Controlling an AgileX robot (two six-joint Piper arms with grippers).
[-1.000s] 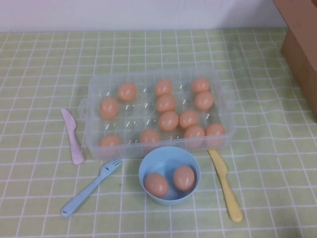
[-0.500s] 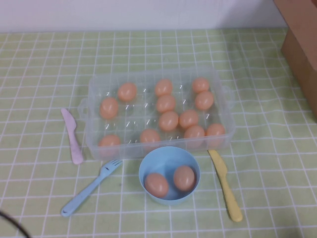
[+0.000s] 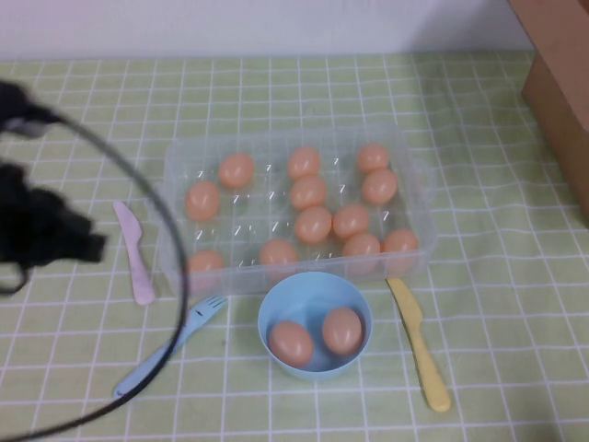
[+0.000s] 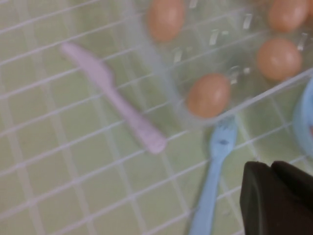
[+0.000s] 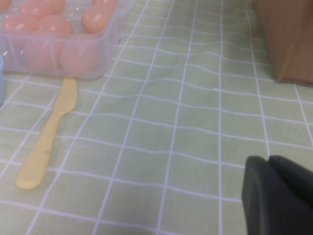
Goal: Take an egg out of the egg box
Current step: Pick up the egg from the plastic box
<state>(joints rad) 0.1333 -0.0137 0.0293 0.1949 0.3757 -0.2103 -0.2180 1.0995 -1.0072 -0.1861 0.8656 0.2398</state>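
Egg box: clear plastic egg box (image 3: 414, 180) sits mid-table on the green checked cloth (image 3: 479, 368), lid off, roughly a dozen orange-tan eggs in its cells.
Target egg: none picked out yet; likely candidate is the egg (image 3: 204, 261) in the near-left corner cell, closest to the left arm, also seen in the left wrist view (image 4: 209, 95).
Bowl: light-blue bowl (image 3: 268, 318) just in front of the box, two eggs already inside.
Cutlery: pink knife (image 3: 134, 250) left of the box, blue fork (image 3: 166, 348) near the bowl, yellow knife (image 3: 418, 343) to the right.
Left gripper: left gripper (image 3: 41, 226) is a dark blurred shape over the table's left side, left of the box, a cable looped in front; fingers together, holding nothing.
Right gripper: right gripper (image 5: 279, 193) low over bare cloth right of the yellow knife, out of the high view; only a dark corner shows, fingers shut on nothing.
Handling guess: egg looks light, smooth, rigid-shelled but crackable, slippery on hard pads.
Grip guess: come straight down, pinch across the wide middle, gentle squeeze, lift vertically clear of the cell.
Risk: neighbours sit close on the right side, and the box wall could catch a finger.
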